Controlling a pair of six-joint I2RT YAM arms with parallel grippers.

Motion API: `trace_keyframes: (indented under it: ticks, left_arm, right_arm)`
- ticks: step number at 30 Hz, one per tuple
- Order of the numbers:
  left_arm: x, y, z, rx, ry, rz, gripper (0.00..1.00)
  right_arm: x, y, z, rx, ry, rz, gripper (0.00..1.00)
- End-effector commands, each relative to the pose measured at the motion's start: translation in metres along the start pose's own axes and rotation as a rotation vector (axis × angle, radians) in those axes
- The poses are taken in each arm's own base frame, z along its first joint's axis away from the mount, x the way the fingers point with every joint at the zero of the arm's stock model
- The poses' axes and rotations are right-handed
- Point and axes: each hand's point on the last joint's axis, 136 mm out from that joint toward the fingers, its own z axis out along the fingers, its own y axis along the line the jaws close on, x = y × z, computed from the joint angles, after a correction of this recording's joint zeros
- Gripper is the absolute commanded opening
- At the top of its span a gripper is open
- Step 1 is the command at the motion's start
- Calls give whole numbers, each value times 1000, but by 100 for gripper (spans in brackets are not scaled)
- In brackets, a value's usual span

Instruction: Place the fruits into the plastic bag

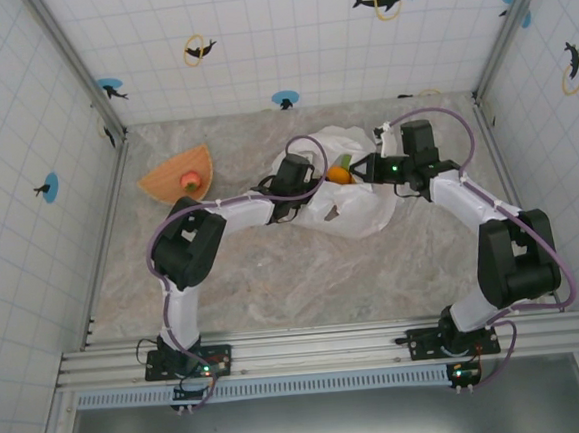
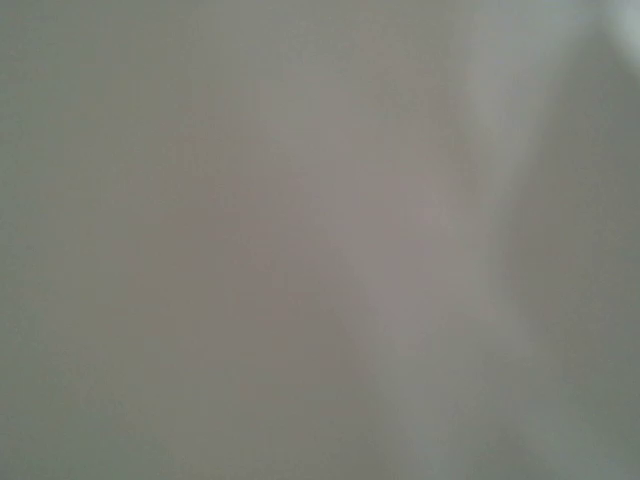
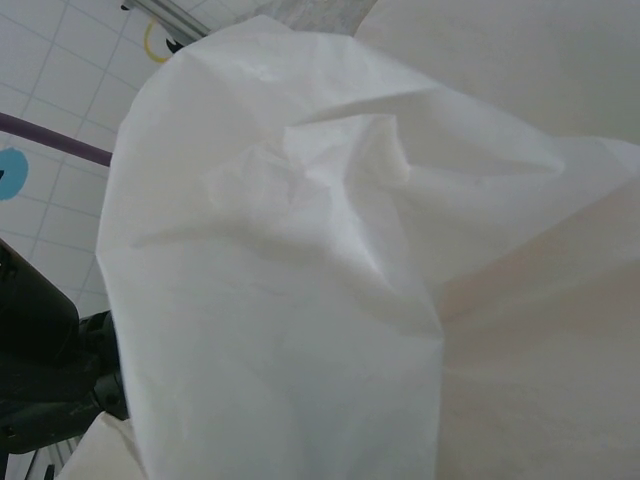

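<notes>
The plastic bag [image 1: 354, 211] lies crumpled white at the middle back of the table. At its open mouth sits an orange fruit [image 1: 338, 174], with a green one [image 1: 345, 160] just behind it. My left gripper [image 1: 309, 178] reaches into the mouth from the left; its fingers are hidden by the film, and the left wrist view is blurred grey bag [image 2: 320, 240]. My right gripper [image 1: 364, 167] is at the bag's right rim, shut on the film. Folds of the bag [image 3: 300, 260] hang over the right wrist camera. A red fruit [image 1: 191, 181] rests on the tray.
An orange-tan wedge-shaped tray [image 1: 166, 176] lies at the back left, near the left wall. Tiled walls close in the back and both sides. Bare marbled tabletop [image 1: 304, 275] stretches between the bag and the arm bases.
</notes>
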Motion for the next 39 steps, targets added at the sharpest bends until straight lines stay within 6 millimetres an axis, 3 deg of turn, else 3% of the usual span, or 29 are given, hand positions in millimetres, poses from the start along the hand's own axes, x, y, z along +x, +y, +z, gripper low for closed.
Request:
trace_keyframes:
  ticks: [1,11,21,26,31,39]
  left_arm:
    - [-20,-10,-16,13,-56,16,83]
    - [-18,-15,-65,46,-83,66,86]
    - [-4,-9,-143,47,-124,139,86]
    - [-7,-9,-175,47,-161,170,86]
    - [-24,18,-203,-69,-233,146,87]
    - [-44,88,-236,-252,-326,-21,88]
  right_arm:
    - [4,2,-6,-10,1,-14,0]
    - [9,-1,-10,11,24,-36,0]
    - [24,11,-10,-50,88,-72,0]
    - [31,21,-12,-63,121,-120,0]
    - [35,26,-20,-18,127,-184,0]
    - [48,5,-41,206,160,-268,0]
